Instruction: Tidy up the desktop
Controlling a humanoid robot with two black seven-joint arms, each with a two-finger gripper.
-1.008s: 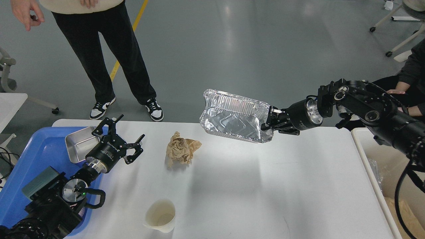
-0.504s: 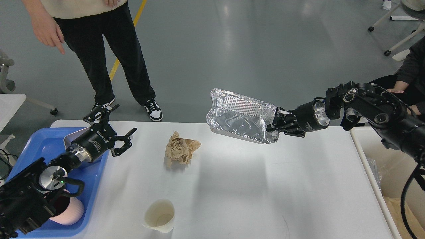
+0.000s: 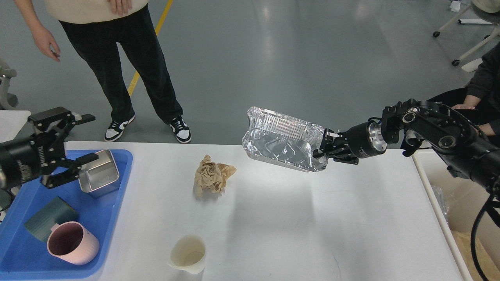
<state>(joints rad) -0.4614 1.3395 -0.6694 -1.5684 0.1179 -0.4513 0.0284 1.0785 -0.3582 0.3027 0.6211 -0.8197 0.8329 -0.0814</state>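
Head view, nearest edge first: a cream paper cup lies on the desktop, the wide white surface filling the middle. To its left the blue tray holds a pink cup, a dark teal cup and a steel box. Farther on, crumpled brown paper rests on the white top. Over the tray, the left gripper hangs with fingers spread. The right gripper is clamped on a foil tray, held clear above the far edge.
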